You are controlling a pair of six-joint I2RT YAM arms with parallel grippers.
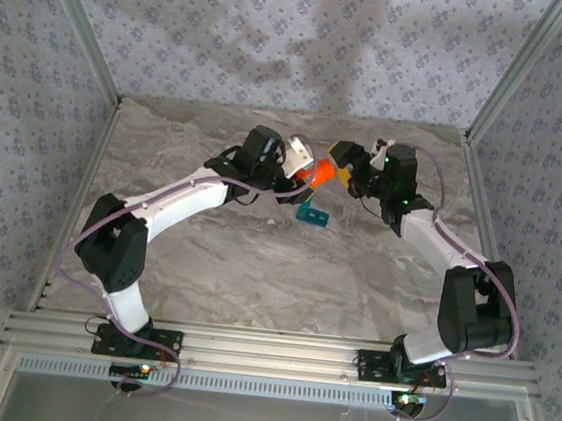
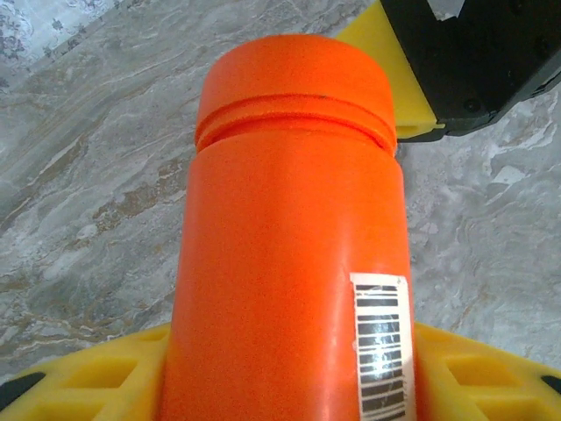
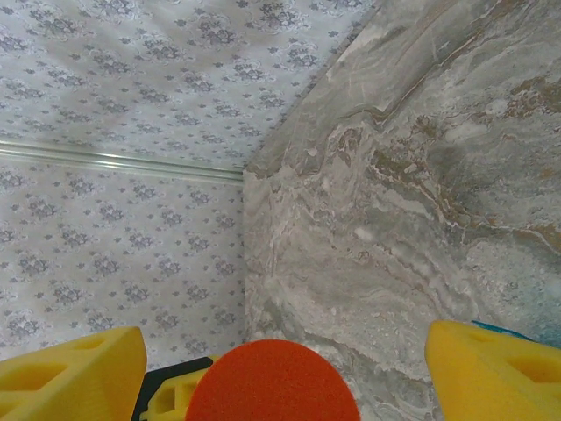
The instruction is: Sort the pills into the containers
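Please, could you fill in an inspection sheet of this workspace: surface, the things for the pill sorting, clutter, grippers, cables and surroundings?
Surface: marble-patterned table top, no spill or damage seen.
Job's things: teal pill organiser lies on the table, just nearer the arm bases than the grippers. Orange bottle with a barcode label, its cap on.
Clutter: nothing seen.
Grippers: left gripper shut on the bottle's body. Right gripper open, one yellow finger on each side of the cap, with a gap on both sides.
Cables: a purplish cable runs along each arm, away from the organiser.
Surroundings: patterned walls, aluminium frame rail at the near edge.
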